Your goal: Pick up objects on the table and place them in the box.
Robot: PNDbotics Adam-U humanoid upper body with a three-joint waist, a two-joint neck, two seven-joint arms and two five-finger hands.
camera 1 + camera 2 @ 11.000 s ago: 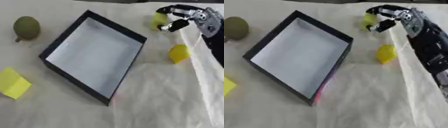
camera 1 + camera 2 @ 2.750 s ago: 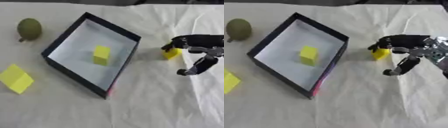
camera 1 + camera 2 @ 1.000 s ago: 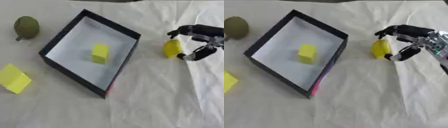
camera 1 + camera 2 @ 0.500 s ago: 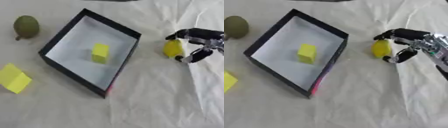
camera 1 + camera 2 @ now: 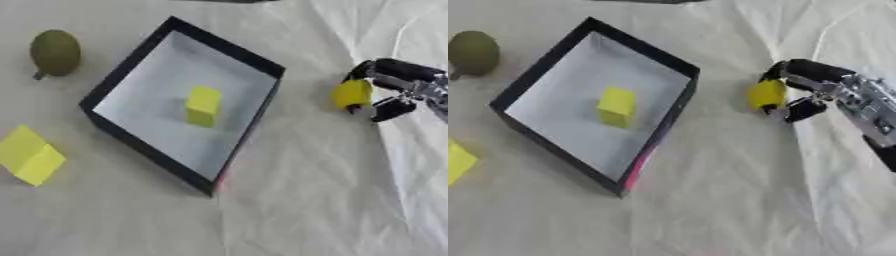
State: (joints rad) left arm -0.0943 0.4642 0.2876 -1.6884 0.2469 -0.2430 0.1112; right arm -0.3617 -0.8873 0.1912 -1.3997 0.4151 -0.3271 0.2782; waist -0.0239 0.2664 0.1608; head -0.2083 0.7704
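Right hand (image 5: 802, 92): fingers curled round the yellow block (image 5: 766, 94), on the tabletop (image 5: 710, 210).
Block: just right of box (image 5: 645, 145).
Bearing: box lies to the hand's left.
Left hand: unseen.

Cloth-covered table (image 5: 289, 210) bears box (image 5: 131, 65), yellow block (image 5: 31, 155), perhaps a pear (image 5: 55, 51)

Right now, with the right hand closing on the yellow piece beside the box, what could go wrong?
The right hand has fingers and thumb curled around the yellow piece, but it might slip or roll away on lifting. The cloth is wrinkled and could drag. The box wall stands close; a low carry might knock its rim.
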